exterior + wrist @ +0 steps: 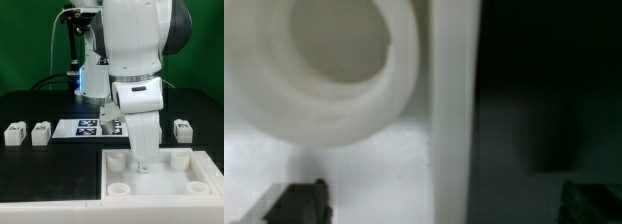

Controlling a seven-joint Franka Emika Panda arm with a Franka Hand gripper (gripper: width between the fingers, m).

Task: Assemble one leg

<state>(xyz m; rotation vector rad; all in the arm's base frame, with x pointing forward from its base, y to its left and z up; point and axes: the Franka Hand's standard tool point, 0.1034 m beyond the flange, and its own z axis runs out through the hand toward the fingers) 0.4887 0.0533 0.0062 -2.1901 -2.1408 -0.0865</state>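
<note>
Three legs show in the exterior view, small white blocks with black-and-white tags. Two stand at the left [14, 133] [41, 132] and one at the right [182, 128]. A fourth leg shows only partly, behind the arm. My gripper [142, 163] is low over the large white panel [160, 176], near its far edge, between the two far round sockets. In the wrist view the gripper [443, 205] is open and empty. Its dark fingertips [299, 203] stand wide apart, over the panel's surface [384, 170] and its edge. One round socket [340, 60] is close by.
The marker board [88, 127] lies on the black table behind the panel, partly hidden by the arm. The panel has round sockets at its corners [118, 157] [179, 156] [117, 187] [200, 186]. Dark table [544, 110] shows beside the panel's edge.
</note>
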